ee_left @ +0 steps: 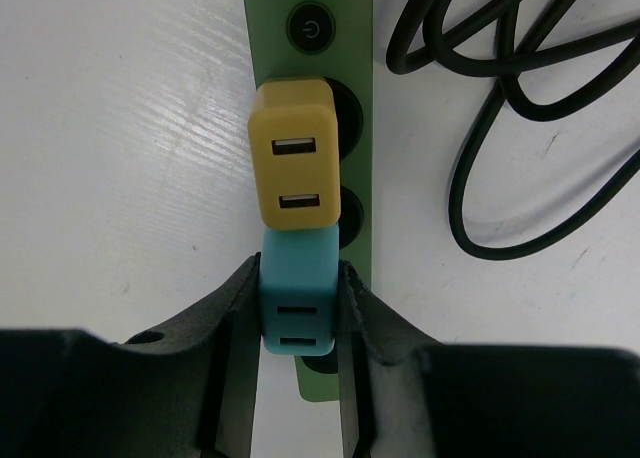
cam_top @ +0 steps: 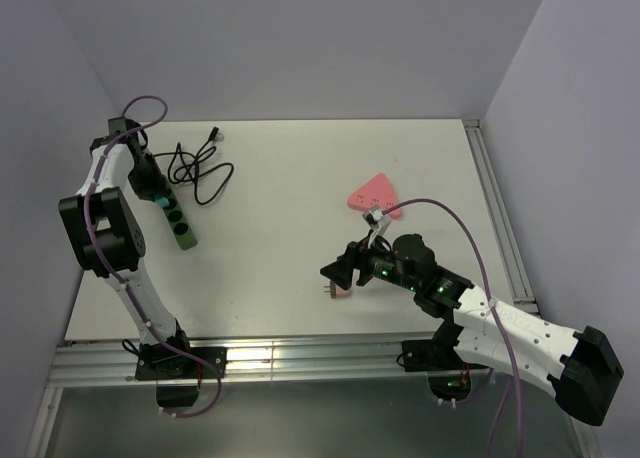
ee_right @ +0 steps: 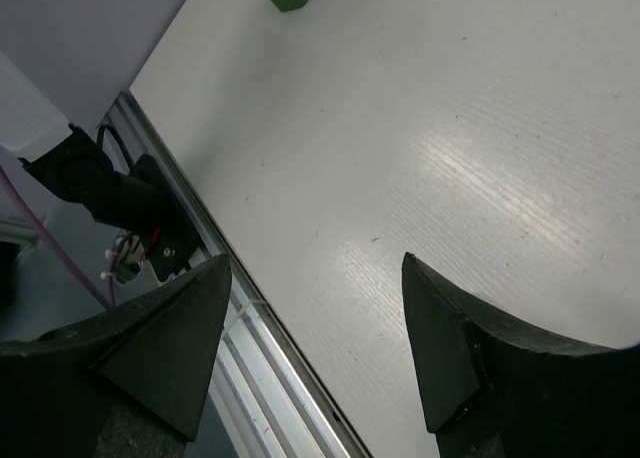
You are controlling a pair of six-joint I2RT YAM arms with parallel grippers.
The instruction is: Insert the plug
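Note:
A green power strip (ee_left: 360, 128) lies on the white table at the far left (cam_top: 182, 226). A yellow USB plug (ee_left: 293, 168) sits in one of its round sockets. My left gripper (ee_left: 297, 278) is shut on a teal USB plug (ee_left: 297, 303) directly in front of the yellow one, over the strip; I cannot tell how deep it sits. In the top view the left gripper (cam_top: 155, 188) is at the strip's far end. My right gripper (cam_top: 335, 270) is open and empty (ee_right: 315, 268), just above a small pink plug (cam_top: 342, 291) lying on the table.
The strip's black cable (ee_left: 520, 98) lies coiled to its right (cam_top: 200, 168). A pink triangular piece (cam_top: 375, 193) lies right of centre. The table's front metal rail (ee_right: 250, 348) runs in front of the right gripper. Walls close in on the left, back and right.

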